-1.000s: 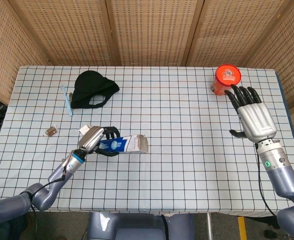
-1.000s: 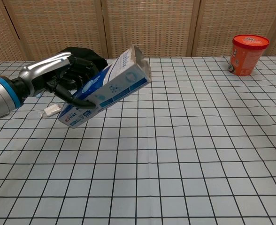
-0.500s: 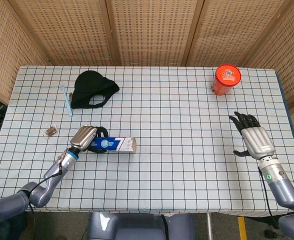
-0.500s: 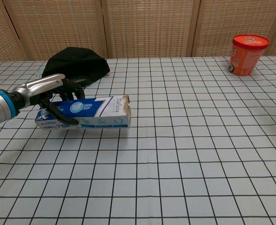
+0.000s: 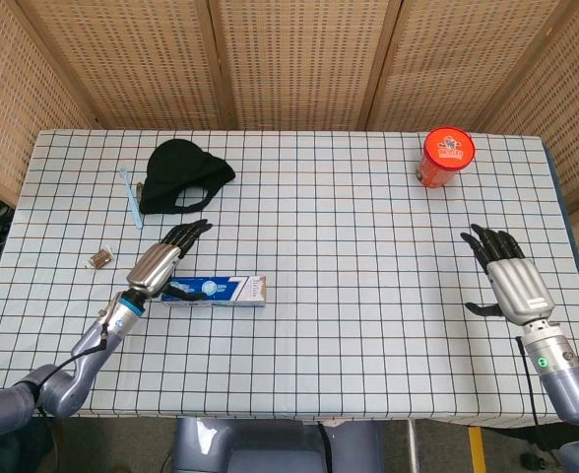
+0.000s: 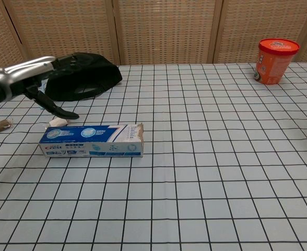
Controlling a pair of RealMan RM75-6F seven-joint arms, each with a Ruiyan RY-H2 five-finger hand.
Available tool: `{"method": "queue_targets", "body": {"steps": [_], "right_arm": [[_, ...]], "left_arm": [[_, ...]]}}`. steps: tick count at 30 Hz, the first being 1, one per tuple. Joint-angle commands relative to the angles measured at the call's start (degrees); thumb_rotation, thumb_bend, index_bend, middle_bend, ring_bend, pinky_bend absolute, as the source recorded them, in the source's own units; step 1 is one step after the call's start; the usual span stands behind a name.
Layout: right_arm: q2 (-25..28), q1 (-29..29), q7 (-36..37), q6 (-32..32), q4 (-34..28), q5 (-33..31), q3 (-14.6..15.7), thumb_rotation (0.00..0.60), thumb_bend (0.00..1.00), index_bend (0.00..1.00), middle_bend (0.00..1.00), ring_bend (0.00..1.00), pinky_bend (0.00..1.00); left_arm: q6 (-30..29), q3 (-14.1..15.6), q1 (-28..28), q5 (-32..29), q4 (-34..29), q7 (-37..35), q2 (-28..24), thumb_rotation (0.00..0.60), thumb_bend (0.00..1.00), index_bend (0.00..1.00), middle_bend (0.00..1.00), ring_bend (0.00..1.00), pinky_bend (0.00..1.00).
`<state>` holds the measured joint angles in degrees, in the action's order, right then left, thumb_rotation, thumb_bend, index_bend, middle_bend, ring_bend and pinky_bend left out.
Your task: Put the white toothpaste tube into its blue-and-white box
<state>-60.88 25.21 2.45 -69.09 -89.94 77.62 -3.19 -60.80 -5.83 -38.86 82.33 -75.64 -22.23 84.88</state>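
Blue-and-white box [image 5: 214,290] lies flat on the checked table [image 5: 368,325], left of centre; the cloth to its right and front is bare. Left hand [image 5: 161,261], fingers spread, hangs above the box's left end, blocking that side. Behind it sit a black cap [image 5: 182,174], a blue toothbrush [image 5: 132,197] and a small brown piece [image 5: 100,258]. Orange tub [image 5: 445,157] stands far right; right hand [image 5: 509,281], fingers spread, hangs well apart near the right edge.

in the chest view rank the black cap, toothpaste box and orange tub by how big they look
1. toothpaste box, though it lies nearest the camera
2. black cap, close behind it and partly hidden by the left hand, so unsure
3. orange tub, farthest away
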Motion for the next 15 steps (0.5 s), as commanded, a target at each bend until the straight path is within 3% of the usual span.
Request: {"method": "queue_targets", "body": {"steps": [1, 8, 15], "right_arm": [[0.32, -2.85, 1.32, -4.18, -0.18, 3.29, 0.99, 0.600, 0.00, 0.00, 0.00, 0.00, 0.00], [-0.75, -8.84, 1.42, -12.23, 1.32, 6.52, 2.73, 0.600, 0.00, 0.00, 0.00, 0.00, 0.00], [-3.64, -12.94, -3.40, -18.37, 4.37, 9.39, 3.42, 0.600, 0.00, 0.00, 0.00, 0.00, 0.00]], "left_arm": [[-7.38, 0.39, 5.70, -0.43, -8.39, 7.94, -7.09, 0.600, 0.00, 0.00, 0.00, 0.00, 0.00], [-20.12, 3.04, 17.55, -7.93, -20.34, 27.19, -14.96, 0.600, 0.00, 0.00, 0.00, 0.00, 0.00], [-28.41, 4.92, 25.00, -7.82, -25.73, 30.47, -18.81, 0.600, 0.00, 0.00, 0.00, 0.00, 0.00]]}}
